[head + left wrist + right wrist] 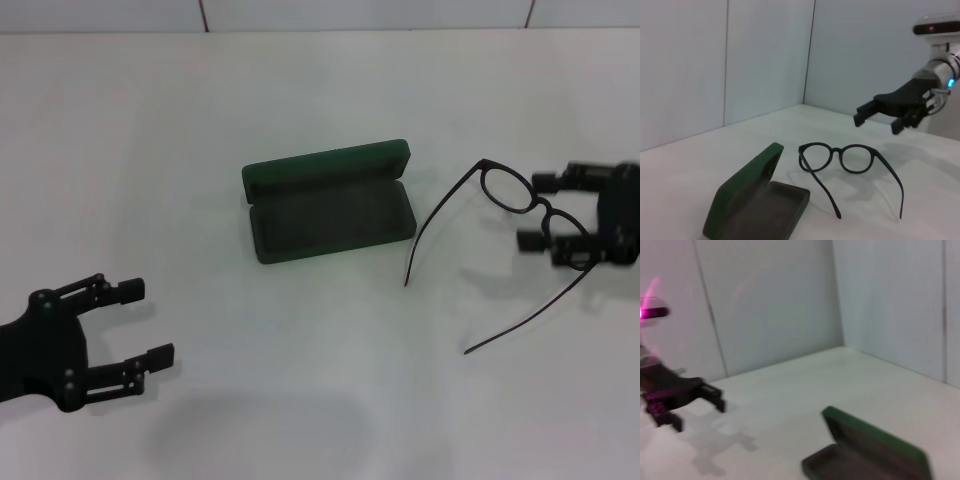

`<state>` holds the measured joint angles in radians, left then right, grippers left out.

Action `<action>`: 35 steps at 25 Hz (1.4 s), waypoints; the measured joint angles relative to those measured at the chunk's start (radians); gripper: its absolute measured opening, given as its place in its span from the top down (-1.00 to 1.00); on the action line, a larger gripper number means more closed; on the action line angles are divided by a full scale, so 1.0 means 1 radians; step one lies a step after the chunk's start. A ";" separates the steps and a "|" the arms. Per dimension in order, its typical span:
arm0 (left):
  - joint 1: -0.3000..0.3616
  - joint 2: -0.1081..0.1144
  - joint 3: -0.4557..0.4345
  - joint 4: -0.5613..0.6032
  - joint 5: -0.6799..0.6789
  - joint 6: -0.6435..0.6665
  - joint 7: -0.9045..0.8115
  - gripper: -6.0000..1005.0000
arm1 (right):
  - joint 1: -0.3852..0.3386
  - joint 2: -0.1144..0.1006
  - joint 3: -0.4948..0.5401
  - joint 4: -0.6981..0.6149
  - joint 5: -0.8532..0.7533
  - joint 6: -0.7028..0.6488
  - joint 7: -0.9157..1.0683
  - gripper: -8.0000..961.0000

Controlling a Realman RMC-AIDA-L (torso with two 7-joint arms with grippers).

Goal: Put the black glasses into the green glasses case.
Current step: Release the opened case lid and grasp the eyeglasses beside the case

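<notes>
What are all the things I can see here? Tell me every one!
case: one, dark green, lying open in the middle of the table, nothing inside it.
glasses: one pair, black, on the table to the case's right, arms unfolded and pointing toward the robot.
table: one, white, under everything.
walls: pale grey panels behind the table.
left end effector: one, black, open, over the table's near left, away from the case.
right end effector: one, black, open, at the far right beside the glasses' frame, not gripping them; the left wrist view shows it above the table behind the glasses.
</notes>
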<state>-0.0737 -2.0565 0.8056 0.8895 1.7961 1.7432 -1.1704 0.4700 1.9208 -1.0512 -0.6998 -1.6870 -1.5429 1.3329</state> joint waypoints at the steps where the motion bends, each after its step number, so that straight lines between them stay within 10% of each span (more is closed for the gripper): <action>1: -0.004 0.007 -0.012 -0.010 0.011 0.010 -0.005 -0.67 | 0.013 -0.014 0.000 -0.066 -0.024 0.011 0.104 -0.71; 11: -0.043 0.016 -0.014 -0.063 0.059 0.003 -0.010 -0.65 | 0.222 -0.078 0.047 -0.249 -0.400 -0.007 0.735 -0.71; 18: -0.080 0.006 -0.015 -0.069 0.089 -0.003 -0.008 -0.65 | 0.360 -0.081 0.035 -0.218 -0.650 -0.030 1.038 -0.69; 35: -0.116 -0.002 -0.015 -0.081 0.107 -0.048 0.000 -0.65 | 0.542 0.066 0.027 -0.061 -1.044 0.034 1.186 -0.69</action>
<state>-0.1899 -2.0587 0.7901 0.8084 1.9029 1.6949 -1.1703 1.0116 1.9867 -1.0245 -0.7606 -2.7307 -1.5091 2.5186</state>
